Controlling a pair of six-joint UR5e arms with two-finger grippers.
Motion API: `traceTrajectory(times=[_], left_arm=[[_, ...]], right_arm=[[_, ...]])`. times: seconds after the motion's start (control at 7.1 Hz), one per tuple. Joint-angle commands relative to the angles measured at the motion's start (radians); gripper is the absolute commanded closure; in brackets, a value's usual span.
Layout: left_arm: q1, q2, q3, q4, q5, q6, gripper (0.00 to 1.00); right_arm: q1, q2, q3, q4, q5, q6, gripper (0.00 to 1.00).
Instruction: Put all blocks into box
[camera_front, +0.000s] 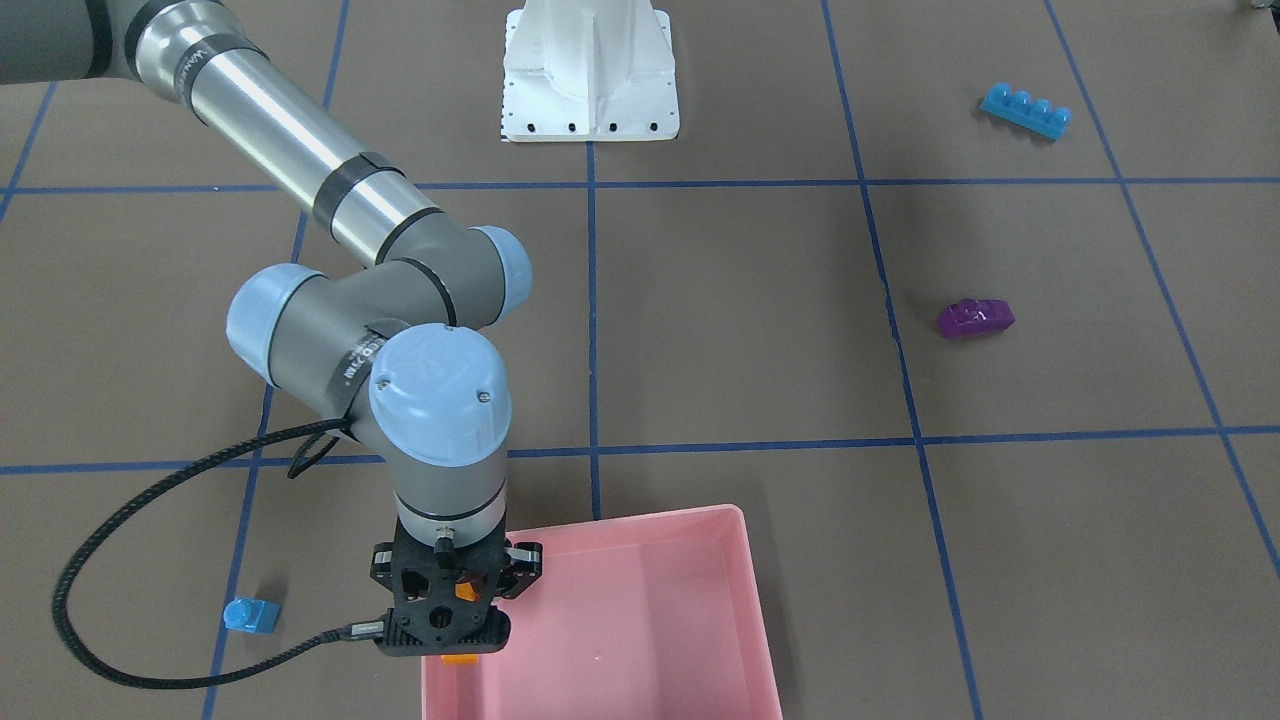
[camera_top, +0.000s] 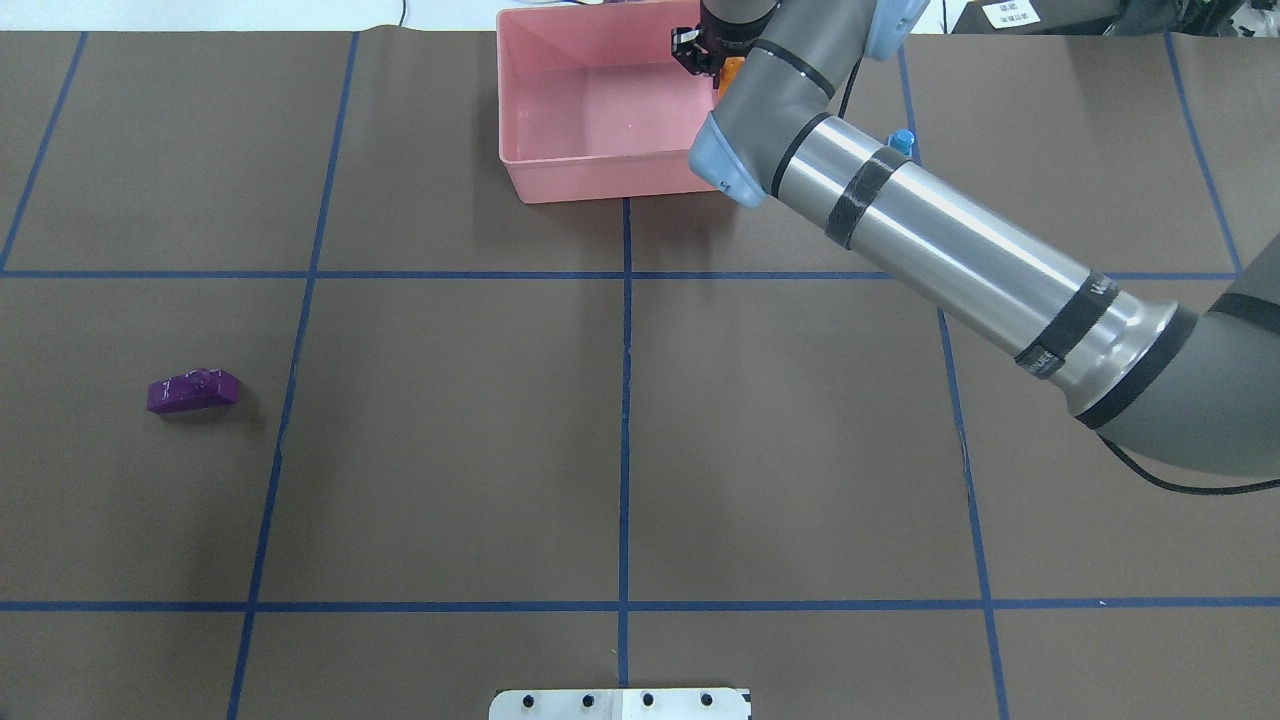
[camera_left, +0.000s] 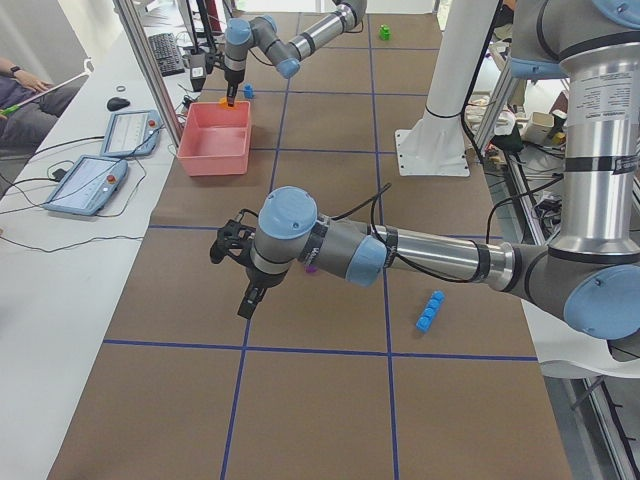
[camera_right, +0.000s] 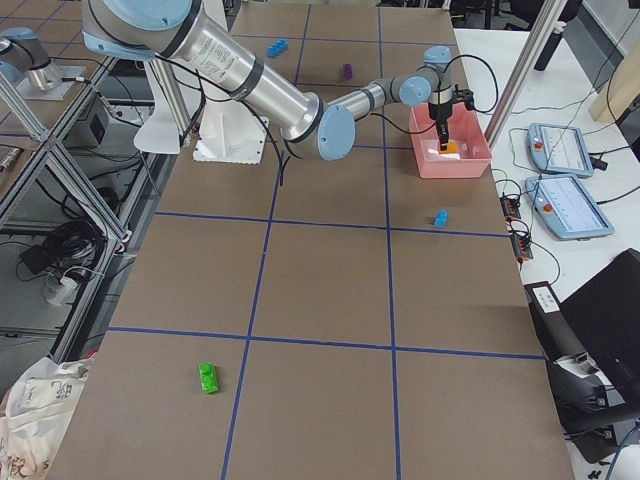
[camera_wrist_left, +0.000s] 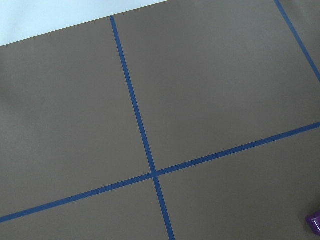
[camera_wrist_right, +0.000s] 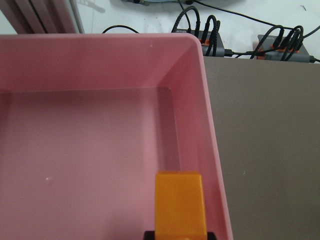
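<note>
My right claw (camera_front: 455, 645) is matt black plastic. In it, the orange sloped plastic brick (camera_wrist_right: 180, 202) looks smooth, slightly glossy. Below, the shallow pink plastic tray (camera_wrist_right: 100, 65) is smooth with a soft sheen. Beside my claw the brown table covering (camera_wrist_right: 270, 150) is matt, papery, with blue tape lines (camera_front: 592, 330). Behind, my silver metal arm tube (camera_top: 950, 250) gleams.

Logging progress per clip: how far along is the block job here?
Done: nothing yet; the box looks empty. In hand: the right gripper holds the orange block over the box, not yet released. Left: small blue block, purple block, long blue block and green block, all on the table.
</note>
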Motion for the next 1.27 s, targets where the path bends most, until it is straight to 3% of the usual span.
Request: traceTrajectory(times=[0.0, 0.14, 0.28, 0.56, 0.7, 0.85, 0.99, 1.13], left_arm=[[0.000, 0.001, -0.001, -0.002, 0.000, 0.000, 0.00], [0.000, 0.001, -0.001, -0.002, 0.000, 0.000, 0.00], [0.000, 0.003, -0.001, -0.004, 0.000, 0.000, 0.00], [0.000, 0.004, -0.010, -0.010, -0.002, 0.003, 0.00], [0.002, 0.007, -0.005, -0.053, -0.027, 0.003, 0.00], [0.002, 0.015, -0.004, -0.143, -0.085, 0.004, 0.00], [0.020, 0.042, -0.002, -0.229, -0.133, 0.000, 0.00], [0.113, 0.035, -0.019, -0.237, -0.133, -0.002, 0.00]], right_arm=[[-0.020, 0.015, -0.024, 0.021, -0.030, 0.015, 1.00], [-0.021, 0.015, -0.024, 0.021, -0.030, 0.042, 0.19], [-0.025, 0.015, -0.022, 0.021, -0.027, 0.057, 0.01], [-0.009, 0.013, 0.016, 0.009, -0.003, 0.030, 0.00], [0.026, 0.002, 0.074, -0.030, 0.094, -0.005, 0.00], [0.058, -0.017, 0.181, -0.139, 0.162, -0.060, 0.00], [0.080, -0.112, 0.361, -0.227, 0.192, -0.115, 0.00], [0.100, -0.257, 0.539, -0.243, 0.230, -0.138, 0.00]])
